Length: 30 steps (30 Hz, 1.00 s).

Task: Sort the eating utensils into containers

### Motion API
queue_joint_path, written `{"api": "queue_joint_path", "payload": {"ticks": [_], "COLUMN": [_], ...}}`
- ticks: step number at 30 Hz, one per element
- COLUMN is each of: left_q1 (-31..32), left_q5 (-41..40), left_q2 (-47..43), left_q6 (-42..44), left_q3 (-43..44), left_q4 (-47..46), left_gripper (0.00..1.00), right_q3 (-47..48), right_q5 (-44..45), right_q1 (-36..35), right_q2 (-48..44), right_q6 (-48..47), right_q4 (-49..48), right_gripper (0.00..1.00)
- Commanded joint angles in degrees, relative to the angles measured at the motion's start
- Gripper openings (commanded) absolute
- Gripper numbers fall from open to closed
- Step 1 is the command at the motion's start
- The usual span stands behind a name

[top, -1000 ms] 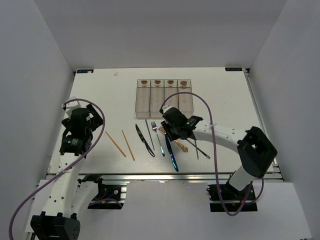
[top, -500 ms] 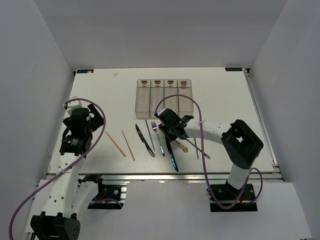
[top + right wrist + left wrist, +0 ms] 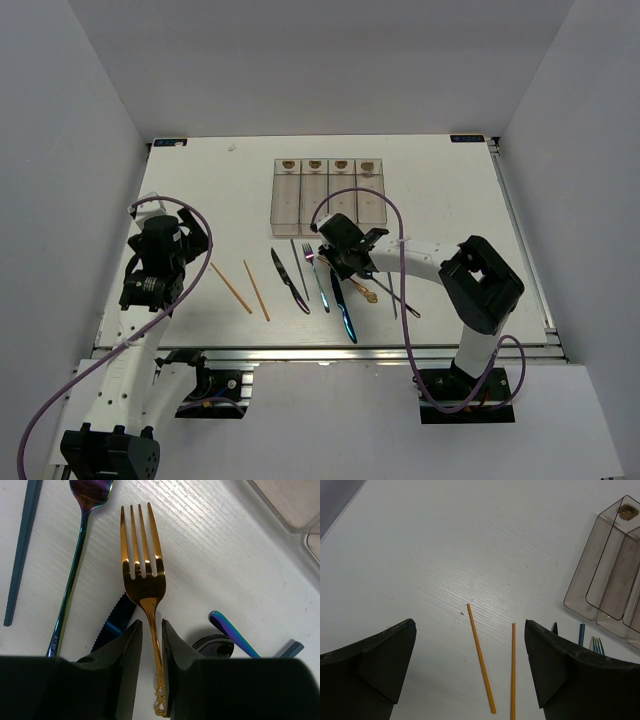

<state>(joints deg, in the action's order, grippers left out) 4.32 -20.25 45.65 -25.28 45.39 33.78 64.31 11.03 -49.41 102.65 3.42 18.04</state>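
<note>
The utensils lie in a loose row at the table's front. Two tan chopsticks [image 3: 231, 288] [image 3: 257, 290] lie left, also in the left wrist view [image 3: 480, 665]. Then come a black knife [image 3: 288, 280], a purple fork [image 3: 316, 275], a blue knife [image 3: 343, 305], a gold fork [image 3: 356, 285] and thin dark sticks [image 3: 397, 292]. The clear containers [image 3: 328, 190] stand behind them. My right gripper [image 3: 335, 262] [image 3: 151, 630] is low over the gold fork [image 3: 142, 575], jaws narrowly apart astride its handle. My left gripper [image 3: 160, 240] [image 3: 470, 625] is open and empty above the chopsticks.
In the right wrist view a purple utensil [image 3: 80, 545], a blue-grey stick [image 3: 20, 555], the blue serrated knife [image 3: 117, 617], a black spoon bowl [image 3: 212, 645] and an iridescent handle [image 3: 232, 632] crowd the gold fork. The bin corner [image 3: 605, 580] shows far right.
My right arm has lowered and settled over the gold fork. The left arm has barely moved.
</note>
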Motion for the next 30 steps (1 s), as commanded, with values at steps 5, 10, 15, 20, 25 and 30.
{"api": "queue_joint_path", "payload": {"ticks": [5, 10, 15, 20, 25, 30], "left_q1": [0.3, 0.4, 0.4, 0.5, 0.4, 0.4], "left_q5": [0.8, 1.1, 1.3, 1.4, 1.4, 1.4], "left_q2": [-0.5, -0.5, -0.4, -0.4, -0.4, -0.3], "left_q6": [0.7, 0.7, 0.8, 0.8, 0.8, 0.8], "left_q3": [0.6, 0.7, 0.6, 0.7, 0.8, 0.7], "left_q4": [-1.6, -1.7, -1.7, -1.8, -1.9, -1.8], "left_gripper": [0.98, 0.98, 0.98, 0.98, 0.98, 0.98], "right_q3": [-0.6, -0.6, -0.4, 0.5, 3.2, 9.0], "right_q5": [-1.4, -0.7, -0.7, -0.4, 1.5, 4.1], "right_q1": [0.2, 0.3, 0.3, 0.3, 0.7, 5.7], "right_q2": [1.5, 2.3, 1.2, -5.3, -11.8, -11.8], "right_q6": [-0.4, -0.3, 0.7, 2.1, 2.4, 3.7], "right_q4": [-1.7, -1.5, -0.8, 0.9, 2.4, 4.4], "right_gripper": [0.26, 0.21, 0.07, 0.01, 0.0, 0.0]}}
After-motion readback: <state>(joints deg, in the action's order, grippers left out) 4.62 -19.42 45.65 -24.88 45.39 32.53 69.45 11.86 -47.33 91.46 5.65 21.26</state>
